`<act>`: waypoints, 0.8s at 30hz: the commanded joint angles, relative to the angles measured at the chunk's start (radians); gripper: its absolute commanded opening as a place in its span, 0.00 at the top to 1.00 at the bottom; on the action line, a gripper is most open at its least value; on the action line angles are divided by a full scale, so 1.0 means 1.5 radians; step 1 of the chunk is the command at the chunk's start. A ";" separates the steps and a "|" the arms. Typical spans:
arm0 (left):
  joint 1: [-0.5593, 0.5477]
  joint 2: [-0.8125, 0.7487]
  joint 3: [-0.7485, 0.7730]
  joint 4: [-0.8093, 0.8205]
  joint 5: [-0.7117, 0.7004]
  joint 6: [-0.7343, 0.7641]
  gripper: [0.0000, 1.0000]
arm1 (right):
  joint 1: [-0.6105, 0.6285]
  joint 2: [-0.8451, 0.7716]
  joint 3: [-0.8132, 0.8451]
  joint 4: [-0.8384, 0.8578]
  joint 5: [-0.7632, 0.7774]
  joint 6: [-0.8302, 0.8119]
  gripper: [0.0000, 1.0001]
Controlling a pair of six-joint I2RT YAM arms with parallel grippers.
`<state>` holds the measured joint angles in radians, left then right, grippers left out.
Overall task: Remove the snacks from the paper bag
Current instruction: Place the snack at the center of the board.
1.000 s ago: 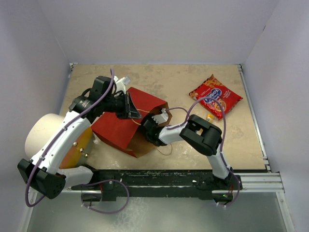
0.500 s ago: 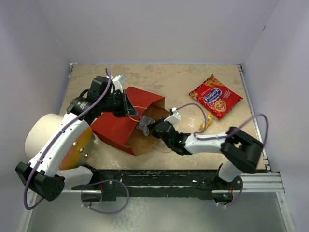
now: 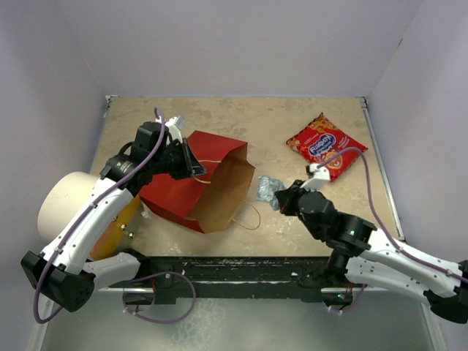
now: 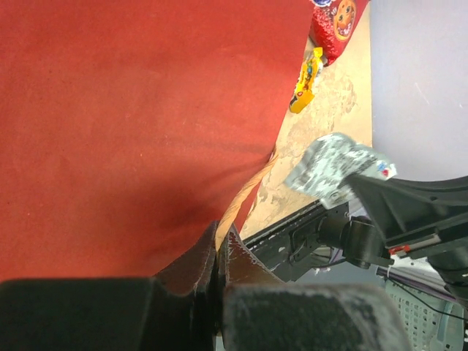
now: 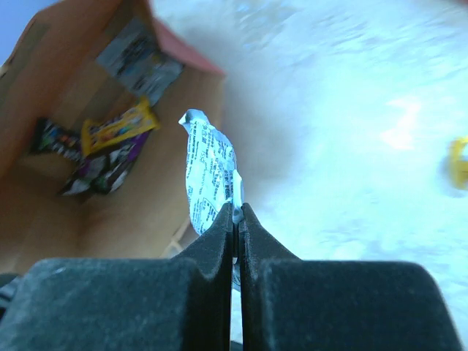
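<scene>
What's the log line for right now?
left tool: shut on paper bag handle | right tool: shut on silver-grey packet, outside bag | in bag: yellow packet, purple packet | out: red cookie bag

Top cam: bright, even, diffuse light. You get only soft shadows tucked close under the paper bag (image 3: pixel 175 196) and the arms. Focus is sharp throughout, w/ a faint sheen on the table (image 3: pixel 241 117) toward 6 o'clock.

Left wrist cam: the bag's red face fills the frame and is soft. There's a dark shadowed crease near 6 o'clock, and the left gripper (image 4: pixel 218 241) is a near-black blur. The silver-grey packet (image 4: pixel 333 172) at 3 o'clock reads sharper.

Right wrist cam: the table is blown out white-blue from 12 to 4 o'clock and the bkgd is smeared. The bag interior at 10 o'clock is dimmer and soft. The right gripper (image 5: pixel 235 216) is dark and underexposed, and the yellow packet (image 5: pixel 459 162) at 3 o'clock is just a blur.
</scene>
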<state>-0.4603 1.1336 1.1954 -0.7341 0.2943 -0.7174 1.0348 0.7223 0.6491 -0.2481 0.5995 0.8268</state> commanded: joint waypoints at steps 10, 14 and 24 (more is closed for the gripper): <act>0.002 -0.013 0.038 0.004 -0.014 -0.016 1.00 | -0.280 0.132 0.088 -0.009 0.007 -0.133 1.00; 0.002 -0.020 0.034 0.003 -0.015 -0.022 1.00 | -0.359 0.202 0.098 0.058 -0.135 -0.115 1.00; 0.002 -0.024 0.036 0.006 -0.012 -0.027 1.00 | -0.509 0.423 0.128 0.249 -0.394 -0.017 1.00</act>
<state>-0.4603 1.1202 1.2095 -0.7422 0.2829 -0.7475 0.3008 1.2678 0.7750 -0.0574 0.1860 0.7361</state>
